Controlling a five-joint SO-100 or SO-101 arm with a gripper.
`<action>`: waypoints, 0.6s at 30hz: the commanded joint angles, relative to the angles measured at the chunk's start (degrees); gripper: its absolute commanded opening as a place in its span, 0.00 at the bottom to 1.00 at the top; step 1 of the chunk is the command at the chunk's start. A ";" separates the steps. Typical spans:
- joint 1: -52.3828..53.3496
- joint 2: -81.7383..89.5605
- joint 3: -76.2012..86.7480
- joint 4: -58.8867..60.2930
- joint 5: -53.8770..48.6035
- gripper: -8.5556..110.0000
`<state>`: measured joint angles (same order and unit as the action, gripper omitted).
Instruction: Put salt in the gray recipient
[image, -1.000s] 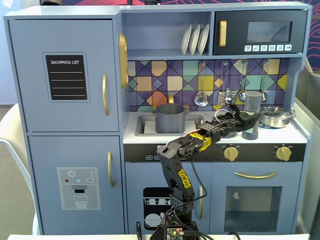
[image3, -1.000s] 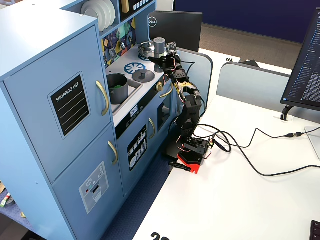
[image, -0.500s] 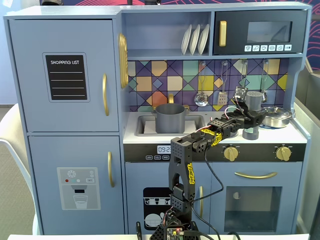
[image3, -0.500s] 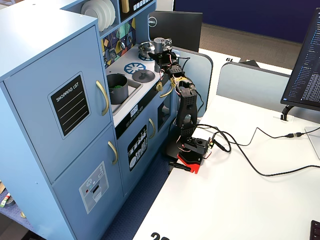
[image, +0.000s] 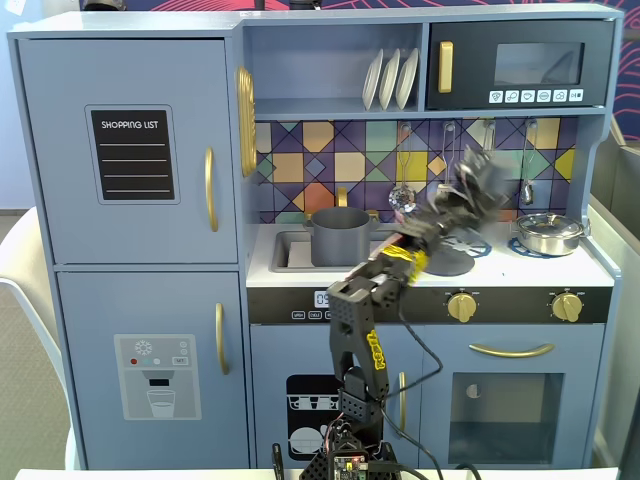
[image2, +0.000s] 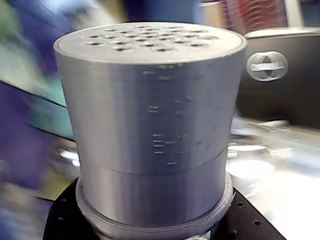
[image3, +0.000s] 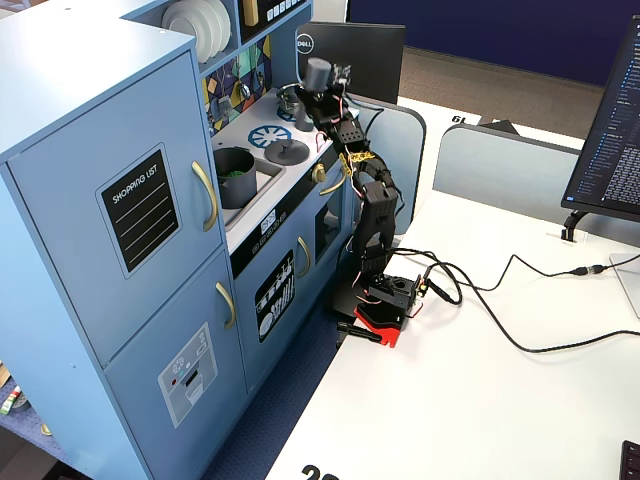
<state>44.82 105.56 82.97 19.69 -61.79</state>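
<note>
My gripper (image: 470, 195) is shut on the salt shaker (image: 488, 178) and holds it in the air above the right side of the toy stove; both are motion-blurred in this fixed view. In the wrist view the shaker (image2: 150, 115) fills the frame, light gray with a perforated top, between black fingers (image2: 65, 220). In the other fixed view the shaker (image3: 318, 74) stands upright in the gripper (image3: 328, 92). The gray pot (image: 340, 237) sits in the sink to the left of the gripper; it also shows from the side (image3: 235, 175), with something green inside.
A flat gray lid (image: 450, 262) lies on the stove top below the gripper. A shiny silver pan (image: 548, 233) sits on the right burner. Utensils hang on the tiled back wall (image: 330, 160). The shelf and microwave (image: 510, 65) overhang the counter.
</note>
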 joint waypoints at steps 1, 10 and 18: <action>-8.88 9.40 -13.01 16.96 24.96 0.07; -29.36 6.68 -26.19 41.04 74.88 0.07; -40.61 -0.26 -32.26 45.09 98.53 0.07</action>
<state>9.32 106.35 56.51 64.16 25.40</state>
